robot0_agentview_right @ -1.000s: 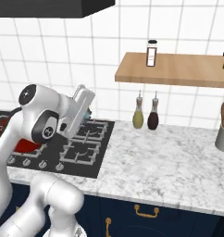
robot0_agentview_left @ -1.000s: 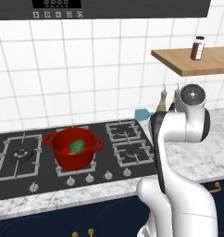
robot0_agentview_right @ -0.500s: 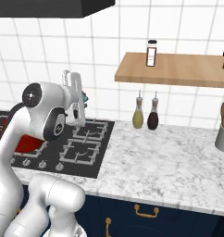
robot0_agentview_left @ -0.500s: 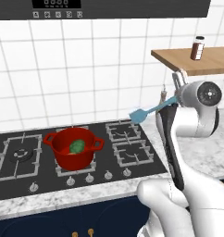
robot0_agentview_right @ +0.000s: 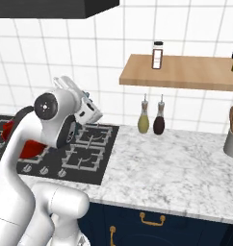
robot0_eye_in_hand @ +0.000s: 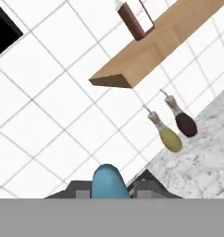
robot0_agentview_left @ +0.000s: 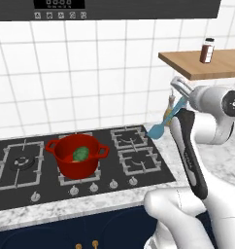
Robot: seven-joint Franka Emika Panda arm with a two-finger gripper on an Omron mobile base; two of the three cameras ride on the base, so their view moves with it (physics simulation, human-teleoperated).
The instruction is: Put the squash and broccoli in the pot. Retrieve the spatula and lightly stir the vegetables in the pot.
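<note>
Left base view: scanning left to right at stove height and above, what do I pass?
pot with broccoli inside → spatula blade → gripper shut on the spatula → spice jar on the wooden shelf

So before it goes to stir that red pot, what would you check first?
1. Spatula held by the end effector: ok, it hangs in the air with its blade down and left, handle running up into the closed jaws.
2. Broccoli in the pot: ok, a green clump sits inside.
3. Squash in the pot: cannot tell, only green shows inside.
4. Pot open for stirring: ok, no lid on it.
5. Pot upright on the stove: ok, it sits on a front burner.
6. Spatula above the pot: not ok, its blade hangs over the right burners, well to the pot's right.
</note>
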